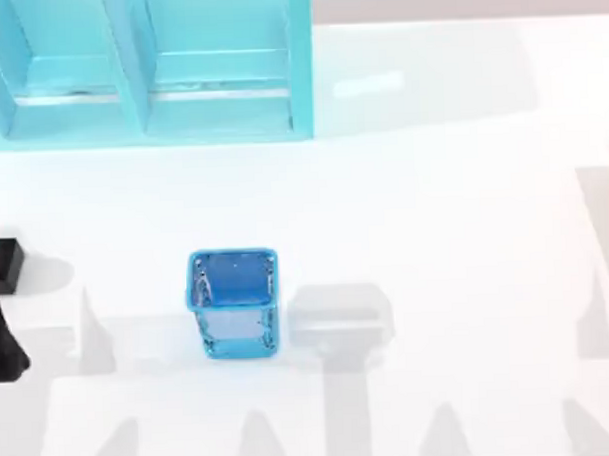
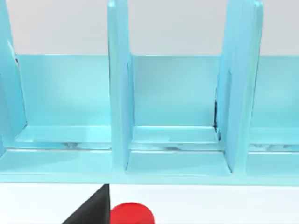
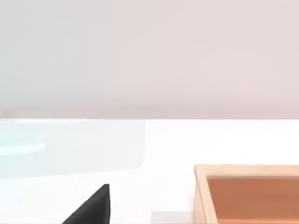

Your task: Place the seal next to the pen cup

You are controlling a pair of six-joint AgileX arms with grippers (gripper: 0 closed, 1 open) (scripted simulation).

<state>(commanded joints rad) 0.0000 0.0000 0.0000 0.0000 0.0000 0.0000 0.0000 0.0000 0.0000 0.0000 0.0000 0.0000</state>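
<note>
The seal (image 1: pixel 4 265) stands at the table's far left edge, its black block base in view and a sliver of red knob cut off by the picture's edge. In the left wrist view its red knob (image 2: pixel 131 215) shows close beside a black part of my left gripper (image 2: pixel 93 211). In the top view, my left arm (image 1: pixel 2 339) rises dark at the left edge, just nearer than the seal. The pen cup (image 1: pixel 234 303), square and translucent blue, stands upright left of the table's middle, well to the right of the seal. A black part of my right gripper (image 3: pixel 93 209) hangs above the white table.
A large cyan shelf unit (image 1: pixel 139 69) with upright dividers fills the back left; it faces the left wrist camera as the shelf (image 2: pixel 173 116). A shallow wooden box (image 3: pixel 247 193) lies near my right gripper. White table spreads around the cup.
</note>
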